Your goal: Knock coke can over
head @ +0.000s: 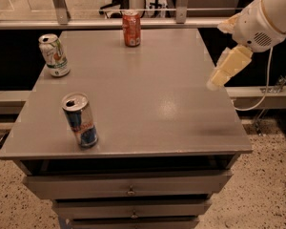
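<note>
The coke can (131, 28), red-orange with a silver top, stands upright near the far edge of the grey table (148, 94), about mid-width. My gripper (218, 81) hangs from the white arm at the upper right, above the table's right edge, well to the right of the coke can and nearer the front. It holds nothing that I can see.
A white can with green and orange print (54, 55) stands upright at the far left. A slim blue-and-silver can (80, 120) stands at the front left. Drawers (129, 184) sit below the tabletop. A railing runs behind the table.
</note>
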Motion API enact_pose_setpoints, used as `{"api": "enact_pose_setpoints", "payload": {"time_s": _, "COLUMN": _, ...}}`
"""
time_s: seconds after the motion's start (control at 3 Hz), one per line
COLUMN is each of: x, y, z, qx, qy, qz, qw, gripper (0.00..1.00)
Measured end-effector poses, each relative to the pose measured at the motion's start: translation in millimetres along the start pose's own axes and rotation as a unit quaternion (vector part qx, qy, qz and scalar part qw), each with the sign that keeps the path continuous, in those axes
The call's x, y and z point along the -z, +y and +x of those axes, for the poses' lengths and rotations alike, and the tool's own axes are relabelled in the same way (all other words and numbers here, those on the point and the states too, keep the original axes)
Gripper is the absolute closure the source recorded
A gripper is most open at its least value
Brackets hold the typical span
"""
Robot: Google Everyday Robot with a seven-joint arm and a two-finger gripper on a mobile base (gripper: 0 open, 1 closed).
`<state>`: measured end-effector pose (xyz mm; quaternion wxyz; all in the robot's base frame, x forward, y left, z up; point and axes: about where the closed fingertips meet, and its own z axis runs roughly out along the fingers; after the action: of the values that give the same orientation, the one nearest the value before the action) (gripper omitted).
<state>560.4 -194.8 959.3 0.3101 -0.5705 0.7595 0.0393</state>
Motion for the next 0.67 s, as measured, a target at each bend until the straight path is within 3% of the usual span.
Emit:
{"api": "enact_pose_setpoints", "payload": {"time_s": 0.33, "x": -31.3, "y": -49.5, "z": -30.1, "qx": -0.020, "qy": -0.093, "qz": 0.027, "qw": 0.9951, "gripper": 0.00}}
{"api": "enact_pose_setpoints", "payload": {"time_s": 0.67, "x": -57.5, "y": -83.0, "z": -61.4, "qx": -0.039, "qy": -0.166, "qz": 0.044, "qw": 0.9844, "gripper": 0.00}}
